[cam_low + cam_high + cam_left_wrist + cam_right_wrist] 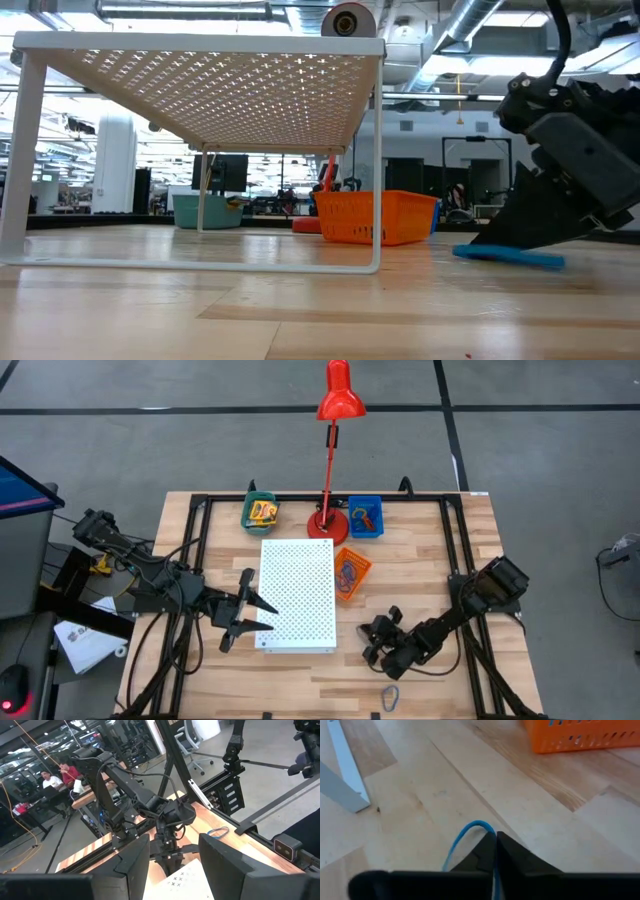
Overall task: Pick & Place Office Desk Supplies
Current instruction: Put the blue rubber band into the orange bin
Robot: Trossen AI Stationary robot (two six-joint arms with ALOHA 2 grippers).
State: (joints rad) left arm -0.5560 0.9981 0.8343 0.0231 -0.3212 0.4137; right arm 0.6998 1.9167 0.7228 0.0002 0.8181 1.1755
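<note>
L gripper [247, 612] hovers at the left edge of the white perforated board [298, 593], jaws apart, nothing btwn them. Behind the board: green bin [261, 511] w/ yellow printed boxes, red lamp [334, 450], blue bin [365, 516], orange bin [351, 573] holding loops. R gripper [495, 851] sits low on the table [420, 570] near its front edge, jaws clenched on a blue loop [465, 836]; the loop's curve sticks out past the fingertips. A 2nd blue loop [389, 697] lies loose just in front of it.
</note>
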